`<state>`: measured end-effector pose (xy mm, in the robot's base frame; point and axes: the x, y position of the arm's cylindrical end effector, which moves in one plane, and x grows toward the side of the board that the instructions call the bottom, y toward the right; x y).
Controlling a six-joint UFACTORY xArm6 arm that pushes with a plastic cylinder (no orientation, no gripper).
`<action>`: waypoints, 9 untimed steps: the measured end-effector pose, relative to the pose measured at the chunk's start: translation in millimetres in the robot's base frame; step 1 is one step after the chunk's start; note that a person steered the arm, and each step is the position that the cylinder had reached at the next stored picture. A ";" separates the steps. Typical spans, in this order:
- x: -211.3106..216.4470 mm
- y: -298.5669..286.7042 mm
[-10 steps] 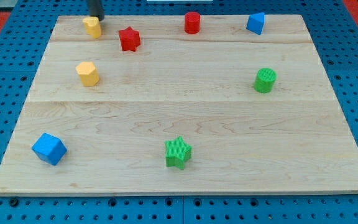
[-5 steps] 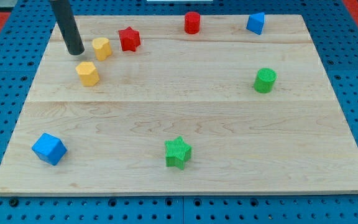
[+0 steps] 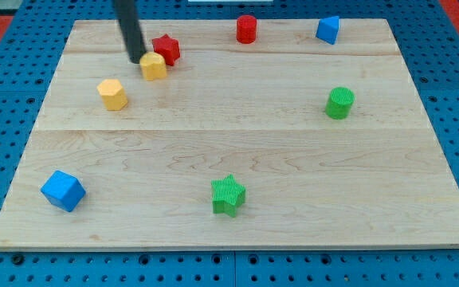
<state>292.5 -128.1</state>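
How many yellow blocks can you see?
2. One yellow block sits beside my tip, touching the red star; the other yellow block lies lower left. None seems hidden.

Showing on the pale wood surface (image 3: pixel 237 151): two yellow blocks (image 3: pixel 154 67) (image 3: pixel 112 94), red star (image 3: pixel 166 49), red cylinder (image 3: pixel 247 29), two blue blocks (image 3: pixel 327 29) (image 3: pixel 62 190), ribbed green cylinder (image 3: pixel 340 103), ribbed green star (image 3: pixel 228 195); my tip (image 3: pixel 136 58) is showing dark.

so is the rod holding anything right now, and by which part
Nothing is held. My tip only presses against the left side of a small yellow block, which sits against the red star.
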 end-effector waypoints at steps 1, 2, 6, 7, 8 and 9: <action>30.2 12.3; 28.5 47.1; -15.6 6.7; -37.5 -22.8; -53.9 -3.1; -56.0 2.5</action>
